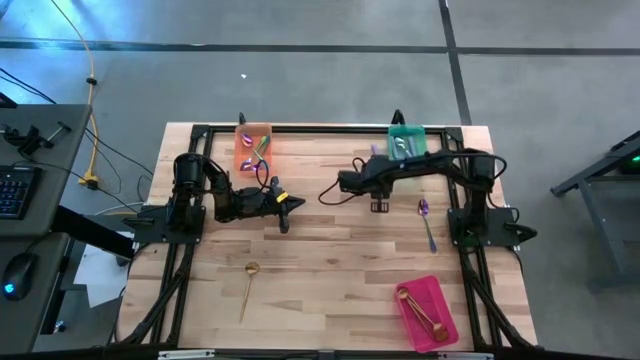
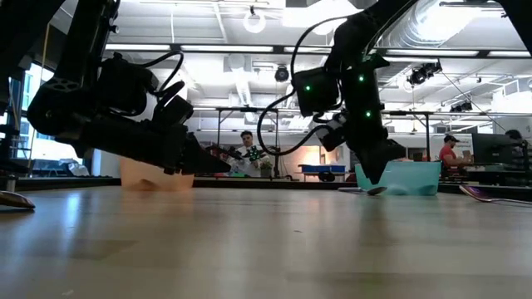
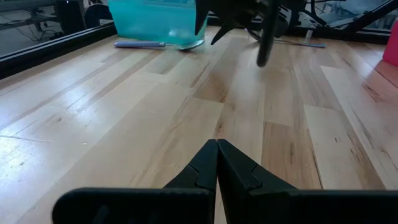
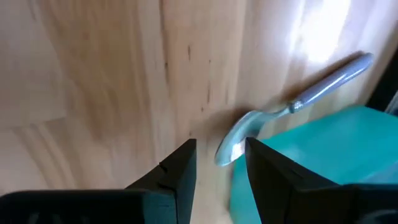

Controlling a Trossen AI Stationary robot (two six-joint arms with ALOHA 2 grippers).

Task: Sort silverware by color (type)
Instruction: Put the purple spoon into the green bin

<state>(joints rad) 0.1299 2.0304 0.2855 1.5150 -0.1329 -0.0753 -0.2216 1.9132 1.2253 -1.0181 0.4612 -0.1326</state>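
A silver spoon with a lavender handle [image 4: 292,106] lies flat on the table against the teal tray [image 4: 311,168]; it also shows in the left wrist view [image 3: 155,44]. My right gripper [image 4: 219,144] hangs open over the table short of that spoon's bowl and touches nothing; it points down [image 1: 380,206]. My left gripper [image 3: 217,144] is shut and empty, hovering low near the table's middle [image 1: 285,207]. A gold spoon [image 1: 247,285] lies toward the near left. An iridescent spoon [image 1: 427,222] lies toward the right.
The orange tray [image 1: 253,148] at the far left holds iridescent spoons. The teal tray [image 1: 407,142] sits at the far right under the right arm. The pink tray [image 1: 428,312] at the near right holds gold spoons. People sit in the room beyond the table [image 2: 246,154].
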